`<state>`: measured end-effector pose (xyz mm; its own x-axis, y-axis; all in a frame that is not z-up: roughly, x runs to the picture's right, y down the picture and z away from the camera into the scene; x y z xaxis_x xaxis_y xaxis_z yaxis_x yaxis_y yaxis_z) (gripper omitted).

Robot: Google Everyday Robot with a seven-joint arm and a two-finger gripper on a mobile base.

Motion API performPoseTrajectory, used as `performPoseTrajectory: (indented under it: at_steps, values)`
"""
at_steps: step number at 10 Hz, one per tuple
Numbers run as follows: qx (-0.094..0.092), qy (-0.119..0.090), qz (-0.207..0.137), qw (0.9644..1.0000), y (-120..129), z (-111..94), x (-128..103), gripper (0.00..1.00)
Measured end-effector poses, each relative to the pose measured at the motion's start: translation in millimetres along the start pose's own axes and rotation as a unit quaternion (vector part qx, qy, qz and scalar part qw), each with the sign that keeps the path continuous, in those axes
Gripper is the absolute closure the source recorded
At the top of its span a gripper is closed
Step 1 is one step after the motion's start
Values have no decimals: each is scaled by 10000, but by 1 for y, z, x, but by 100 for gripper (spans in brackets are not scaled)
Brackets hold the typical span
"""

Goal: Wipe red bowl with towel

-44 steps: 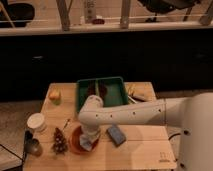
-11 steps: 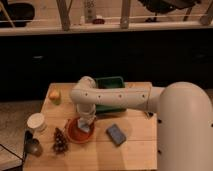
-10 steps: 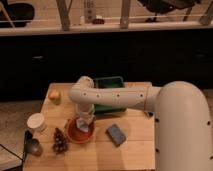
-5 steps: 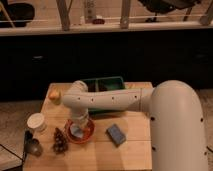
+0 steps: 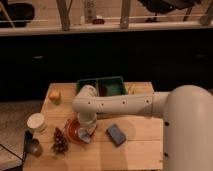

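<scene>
Observed: a red round bowl point(image 5: 74, 131) sits on the light wooden table point(image 5: 140, 142), toward the front left, just beside a brown pine cone point(image 5: 60, 141). The white robot arm point(image 5: 120, 105) reaches in from the right, bends above the bowl and points downward. The gripper point(image 5: 86, 128) is low over the right part of the bowl, inside its rim. A pale crumpled towel point(image 5: 86, 135) lies beneath the gripper, against the bowl's right edge. The gripper is shut, but whether it has hold of the towel cannot be told.

Also on the table: a green two-compartment plastic tray point(image 5: 112, 85) at the back, a grey-blue rectangular sponge point(image 5: 116, 134) to the right of the bowl and apart from it, a white paper cup point(image 5: 36, 121) at the left, a small yellow object point(image 5: 54, 95) at the back left, and a dark metal item point(image 5: 32, 145) at the front-left corner.
</scene>
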<state>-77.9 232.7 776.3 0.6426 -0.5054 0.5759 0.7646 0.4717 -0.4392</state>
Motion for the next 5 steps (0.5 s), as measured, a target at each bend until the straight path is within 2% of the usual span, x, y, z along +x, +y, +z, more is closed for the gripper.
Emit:
performPoseTrajectory:
  at_steps: [2, 5]
  values:
    - [79, 82, 218, 9997, 5, -10, 20, 98]
    - [132, 151, 227, 9995, -12, -17, 36, 98]
